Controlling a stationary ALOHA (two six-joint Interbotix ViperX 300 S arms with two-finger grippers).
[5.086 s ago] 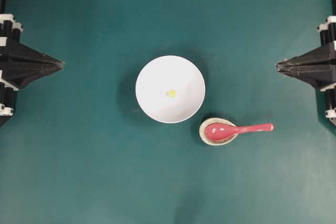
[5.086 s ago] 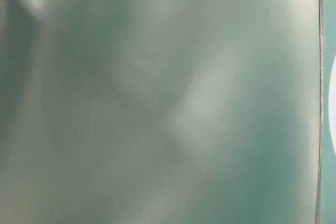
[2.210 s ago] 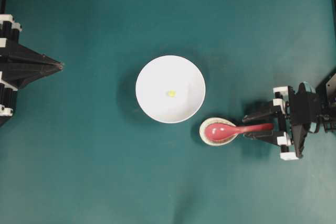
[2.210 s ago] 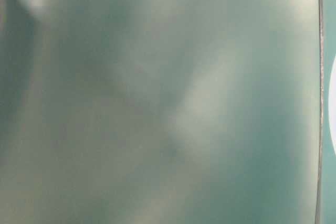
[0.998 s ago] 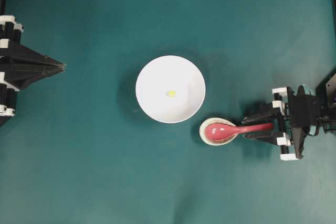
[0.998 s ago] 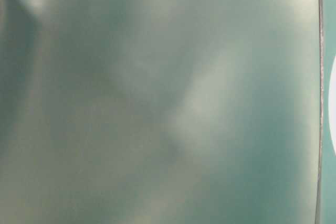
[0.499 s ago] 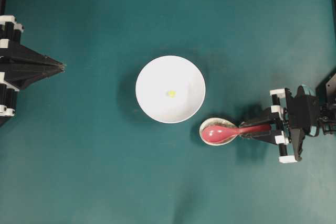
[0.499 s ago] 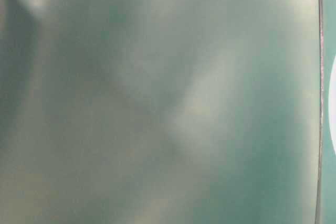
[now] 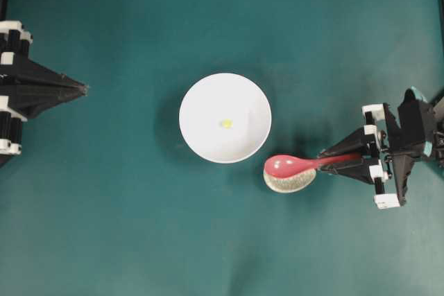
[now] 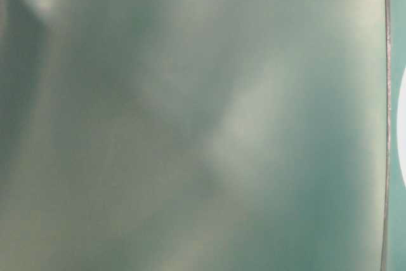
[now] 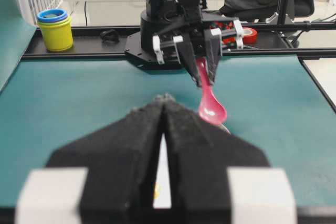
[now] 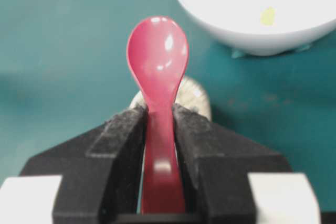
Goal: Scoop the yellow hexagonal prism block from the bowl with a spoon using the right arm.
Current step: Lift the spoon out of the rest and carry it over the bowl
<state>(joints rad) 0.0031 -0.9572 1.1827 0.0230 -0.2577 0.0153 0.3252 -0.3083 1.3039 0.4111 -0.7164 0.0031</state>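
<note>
The white bowl (image 9: 208, 98) stands mid-table with the tiny yellow hexagonal prism block (image 9: 226, 123) lying in it. My right gripper (image 9: 325, 161) is shut on the handle of the pinkish-red spoon (image 9: 288, 166) and holds it above the table, scoop towards the bowl. In the right wrist view the spoon (image 12: 157, 56) sits between the pads (image 12: 128, 129), with the bowl (image 12: 294, 40) and the block (image 12: 268, 16) ahead to the right. My left gripper (image 9: 84, 89) is shut and empty at the left edge, apart from everything.
The small speckled dish (image 9: 291, 182) lies just under the spoon's scoop, close to the bowl's near right rim. A yellow and blue cup (image 11: 54, 29) stands beyond the table's far end. The table-level view is only a blur.
My right gripper has closed on the spoon's handle and lifted the spoon off the speckled dish. The scoop now hangs above the dish's far edge. The left arm has not moved.
</note>
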